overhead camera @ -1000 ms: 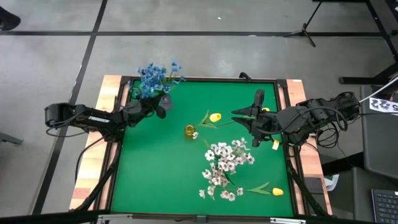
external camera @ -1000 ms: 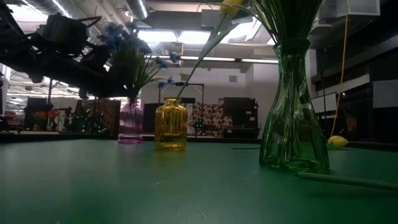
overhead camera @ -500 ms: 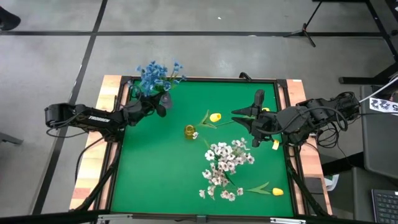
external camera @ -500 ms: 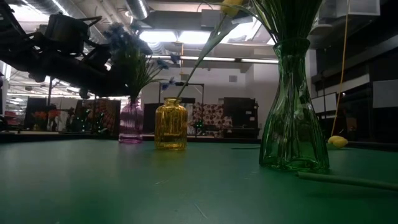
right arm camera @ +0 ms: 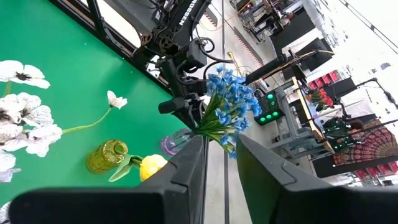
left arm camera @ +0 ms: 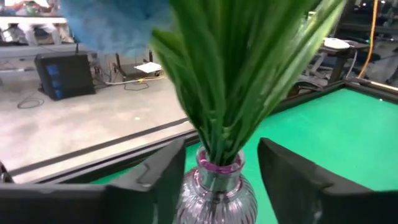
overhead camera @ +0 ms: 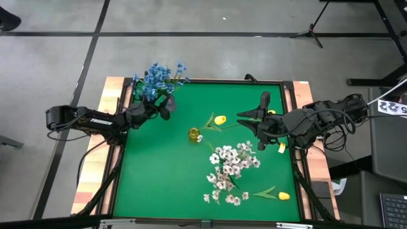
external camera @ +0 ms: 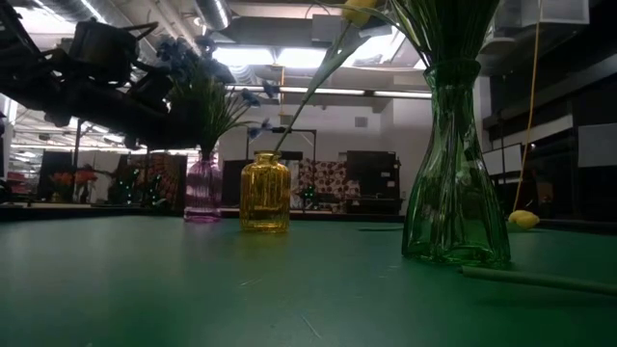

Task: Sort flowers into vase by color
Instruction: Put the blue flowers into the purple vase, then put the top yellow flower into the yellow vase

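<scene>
Green table [overhead camera: 159, 172], left claw [left arm camera: 214, 180] open around purple vase [left arm camera: 217, 196] near its edge

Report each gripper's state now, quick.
Left gripper: open, fingers either side of the purple vase holding the blue flowers, not gripping.
Right gripper: slightly open, empty, above the table's right side.

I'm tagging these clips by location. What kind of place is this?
Probably a robotics lab or workshop: a green-topped table ringed by a concrete floor with taped lines, a tripod stand on it, and equipment racks and ceiling strip lights beyond.
</scene>
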Controlling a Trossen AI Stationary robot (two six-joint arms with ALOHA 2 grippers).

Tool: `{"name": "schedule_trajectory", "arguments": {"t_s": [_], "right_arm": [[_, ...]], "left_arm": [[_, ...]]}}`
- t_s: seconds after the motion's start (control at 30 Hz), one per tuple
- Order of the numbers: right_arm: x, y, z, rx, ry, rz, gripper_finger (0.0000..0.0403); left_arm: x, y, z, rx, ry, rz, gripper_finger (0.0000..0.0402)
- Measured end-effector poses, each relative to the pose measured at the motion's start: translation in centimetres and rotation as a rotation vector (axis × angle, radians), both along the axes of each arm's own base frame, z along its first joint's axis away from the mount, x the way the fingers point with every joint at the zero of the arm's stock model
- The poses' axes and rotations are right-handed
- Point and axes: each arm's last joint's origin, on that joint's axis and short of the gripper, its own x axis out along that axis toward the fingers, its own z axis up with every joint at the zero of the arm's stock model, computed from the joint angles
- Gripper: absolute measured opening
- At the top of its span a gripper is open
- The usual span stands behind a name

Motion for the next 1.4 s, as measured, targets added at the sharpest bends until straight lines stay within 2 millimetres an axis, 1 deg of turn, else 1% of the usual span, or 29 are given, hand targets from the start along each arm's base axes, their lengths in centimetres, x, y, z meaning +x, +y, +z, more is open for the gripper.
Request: {"name": "schedule_trajectory", "arguments": {"t_s": [0.13, 0.27, 0.43, 0.5, 0.63, 0.9, 1.03, 1.13, 1.27, 1.4], "right_arm": [[0.0, 0.0, 0.0, -0.001, 0.002, 0.0, 0.0097], [0.0, 0.0, 0.0, -0.003, 0.005, -0.001, 0.0097], [0.0, 0.0, -0.1, -0.005, 0.01, -0.001, 0.0097], [-0.1, 0.0, -0.1, -0.006, 0.014, -0.001, 0.0097], [-0.1, 0.0, -0.2, -0.008, 0.018, -0.001, 0.0097], [-0.1, 0.0, -0.2, -0.005, 0.018, -0.002, 0.0097], [-0.1, 0.0, -0.2, 0.008, 0.022, -0.008, 0.0097], [-0.2, -0.1, -0.4, 0.015, 0.036, -0.012, 0.0097], [-0.5, -0.2, -1.1, 0.017, 0.104, -0.028, 0.0097], [-1.3, -0.7, -2.2, 0.005, 0.21, -0.122, 0.0097]], "left_arm": [[0.0, -0.1, 0.0, 0.005, 0.009, -0.006, 0.0232], [0.0, -0.1, 0.0, -0.001, -0.001, -0.004, 0.0251], [0.0, -0.1, -0.3, -0.002, 0.046, -0.005, 0.0255], [-0.1, -0.1, -0.6, -0.019, 0.077, 0.0, 0.0255], [-0.2, -0.2, -1.0, -0.056, 0.085, 0.001, 0.0255], [-0.4, -1.2, -0.5, -0.042, 0.109, -0.036, 0.0255], [-0.8, -1.9, -0.4, -0.108, 0.075, -0.053, 0.0255], [-1.0, -2.7, -0.5, -0.184, 0.051, -0.115, 0.0255], [-0.9, -4.1, -0.5, -0.282, 0.023, -0.307, 0.0255], [-0.7, -5.5, -0.1, -0.363, -0.029, -0.495, 0.0255]]}}
